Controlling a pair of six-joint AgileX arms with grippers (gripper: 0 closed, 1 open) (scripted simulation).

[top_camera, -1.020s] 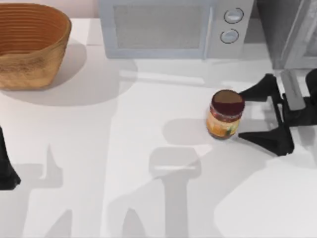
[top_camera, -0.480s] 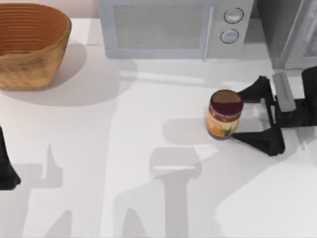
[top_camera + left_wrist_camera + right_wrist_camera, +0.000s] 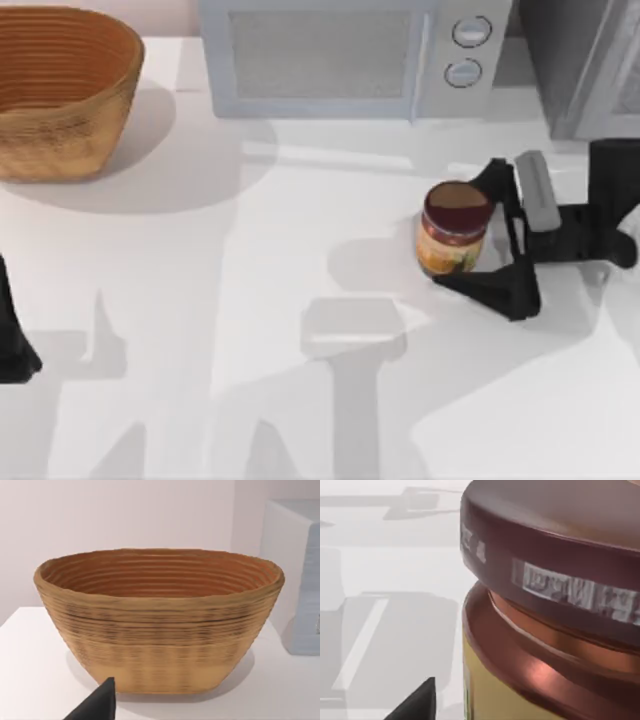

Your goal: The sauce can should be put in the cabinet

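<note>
The sauce can [image 3: 455,229] stands upright on the white table, with a maroon lid and an orange-yellow label. My right gripper [image 3: 459,232] reaches in from the right and is open, one black finger on the can's far side and one on its near side. In the right wrist view the sauce can [image 3: 555,605] looms very close, and a dark fingertip [image 3: 417,705] shows beside it. The grey cabinet [image 3: 580,65] stands at the back right corner. My left arm [image 3: 10,340] is parked at the table's left edge.
A white microwave [image 3: 340,55] with two round knobs stands at the back, left of the cabinet. A woven basket [image 3: 60,90] sits at the back left, and the basket [image 3: 160,625] also faces the left wrist camera. Open tabletop lies in front of the can.
My right gripper has moved left, so its open fingers now stand on either side of the can. The can and the left arm have not moved.
</note>
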